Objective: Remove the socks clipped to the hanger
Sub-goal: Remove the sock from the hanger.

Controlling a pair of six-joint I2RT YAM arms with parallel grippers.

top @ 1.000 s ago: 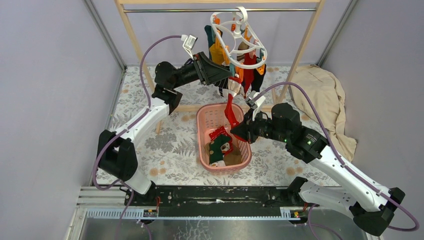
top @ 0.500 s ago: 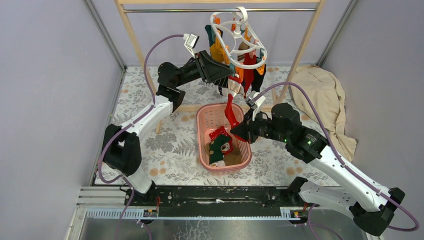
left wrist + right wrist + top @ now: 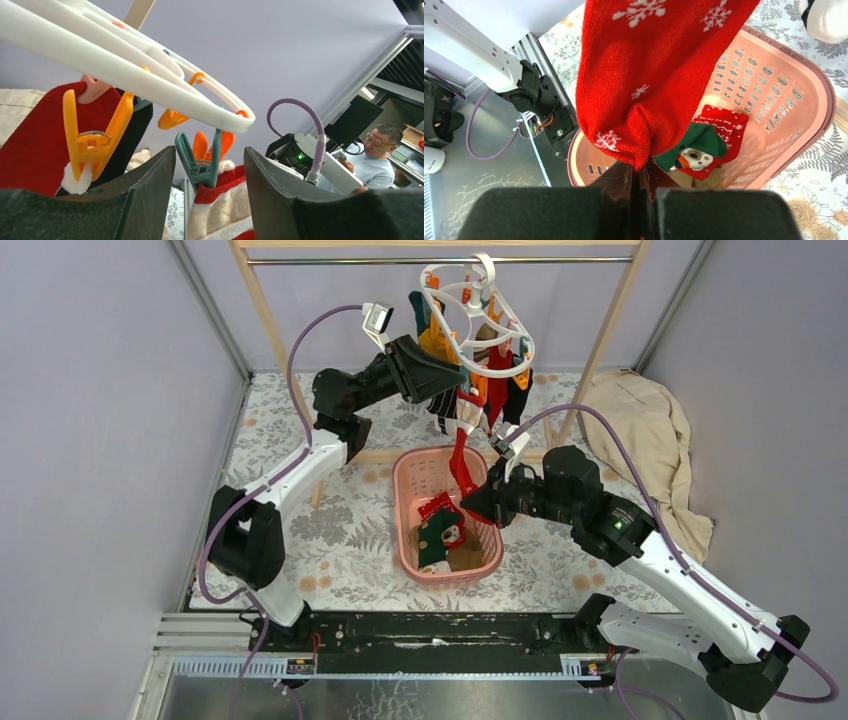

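Up at the back, the hanger (image 3: 478, 315) hangs by its hook from the top rail of the wooden rack (image 3: 262, 310). It is tilted, with the socks (image 3: 482, 380) bunched beneath its white rings. The left gripper (image 3: 448, 385) is raised right against that bunch, just under the lower ring, and the left wrist view shows its jaws standing wide apart. A teal clip (image 3: 199, 165) dangles in the gap between the two dark fingers (image 3: 145, 195), pinching a red-and-white cuff (image 3: 222, 200); whether it touches either finger, I cannot tell. Left of it, an orange clip (image 3: 92, 140) bites a white edge, with red and black fabric just behind. Lower down, the red sock (image 3: 460, 462) hangs from the bunch over the pink basket (image 3: 408, 468), and the right gripper (image 3: 475, 505) has it by the toe. In the right wrist view its jaws are pressed together on the very tip of the snowflake fabric, the sock drawn up and away from them. The basket sits on the floral bench (image 3: 300, 530) between the two arms, directly below the hanger, with a red sock, a green one and something brown lying in it (image 3: 442, 532). A beige cloth (image 3: 650, 440) lies crumpled at the far right of the bench, well apart from the basket.
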